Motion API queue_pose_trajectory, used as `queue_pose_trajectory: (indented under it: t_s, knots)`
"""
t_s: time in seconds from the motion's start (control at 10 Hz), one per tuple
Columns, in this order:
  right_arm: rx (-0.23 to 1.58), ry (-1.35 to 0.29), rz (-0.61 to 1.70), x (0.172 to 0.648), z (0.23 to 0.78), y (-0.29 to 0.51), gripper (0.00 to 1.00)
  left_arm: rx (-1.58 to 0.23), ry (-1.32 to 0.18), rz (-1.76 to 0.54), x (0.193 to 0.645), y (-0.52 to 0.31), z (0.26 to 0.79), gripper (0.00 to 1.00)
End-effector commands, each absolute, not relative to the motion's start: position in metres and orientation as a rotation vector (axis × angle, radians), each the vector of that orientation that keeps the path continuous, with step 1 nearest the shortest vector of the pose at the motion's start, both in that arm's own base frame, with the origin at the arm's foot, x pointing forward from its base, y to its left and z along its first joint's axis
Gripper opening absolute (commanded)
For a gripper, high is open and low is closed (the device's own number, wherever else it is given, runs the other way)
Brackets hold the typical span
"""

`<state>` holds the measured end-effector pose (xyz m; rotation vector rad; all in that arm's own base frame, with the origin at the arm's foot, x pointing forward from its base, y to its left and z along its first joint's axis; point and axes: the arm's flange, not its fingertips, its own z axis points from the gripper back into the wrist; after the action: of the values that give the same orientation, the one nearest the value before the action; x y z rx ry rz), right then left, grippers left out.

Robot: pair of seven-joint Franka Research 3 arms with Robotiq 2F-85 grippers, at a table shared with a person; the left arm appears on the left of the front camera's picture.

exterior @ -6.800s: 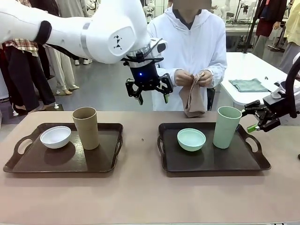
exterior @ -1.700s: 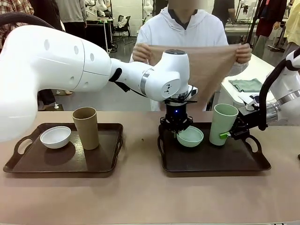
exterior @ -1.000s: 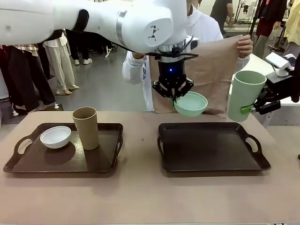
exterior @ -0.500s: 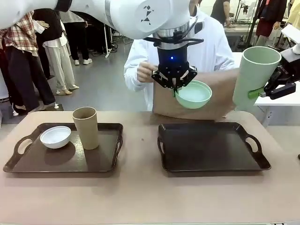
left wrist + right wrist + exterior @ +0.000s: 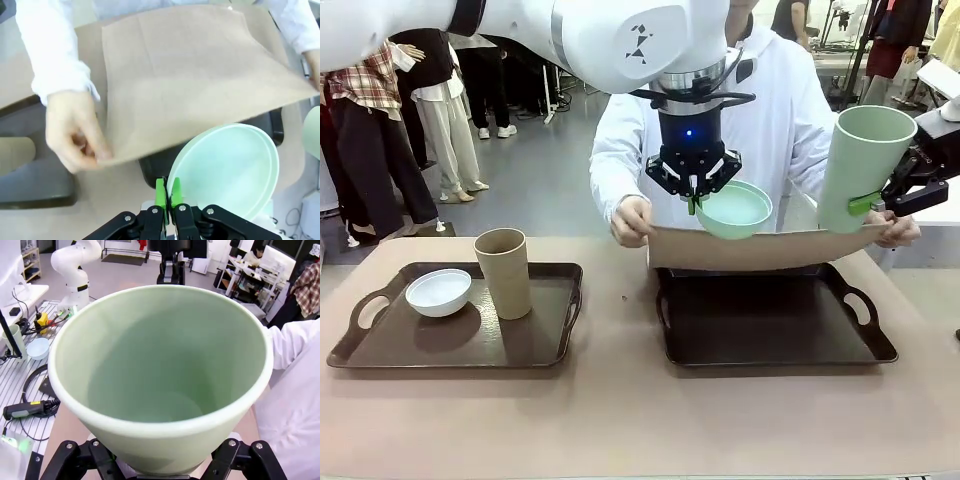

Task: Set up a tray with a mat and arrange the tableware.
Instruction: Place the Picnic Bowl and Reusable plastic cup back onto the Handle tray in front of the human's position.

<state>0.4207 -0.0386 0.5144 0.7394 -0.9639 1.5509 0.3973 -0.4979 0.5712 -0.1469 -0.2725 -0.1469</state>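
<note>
Two aloft: mint-green bowl [image 5: 733,208], mint-green cup [image 5: 865,165] (mat [image 5: 760,250] beneath).

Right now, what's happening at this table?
The left claw holds the small mint-green bowl by its rim in the air, and the right claw holds the tall mint-green cup aloft. Under them a person spreads a tan mat over the bare right tray. The small white bowl and tan-brown cup sit on the left tray.
</note>
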Motion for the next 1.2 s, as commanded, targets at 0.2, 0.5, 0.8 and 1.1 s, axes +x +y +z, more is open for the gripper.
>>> queue_pose_trajectory:
  t_s: [0.2,0.5,0.8,1.1]
  knots:
    - [0.736,-0.963,1.554,0.4228,0.5161,-0.039,0.8,-0.149,-0.278,-0.152,0.398,-0.4983,0.5752,0.0]
    - [0.736,-0.963,1.554,0.4228,0.5161,-0.039,0.8,-0.149,-0.278,-0.152,0.398,-0.4983,0.5752,0.0]
    - [0.736,-0.963,1.554,0.4228,0.5161,-0.039,0.8,-0.149,-0.278,-0.152,0.398,-0.4983,0.5752,0.0]
    - [0.736,-0.963,1.554,0.4228,0.5161,-0.039,0.8,-0.149,-0.278,-0.152,0.398,-0.4983,0.5752,0.0]
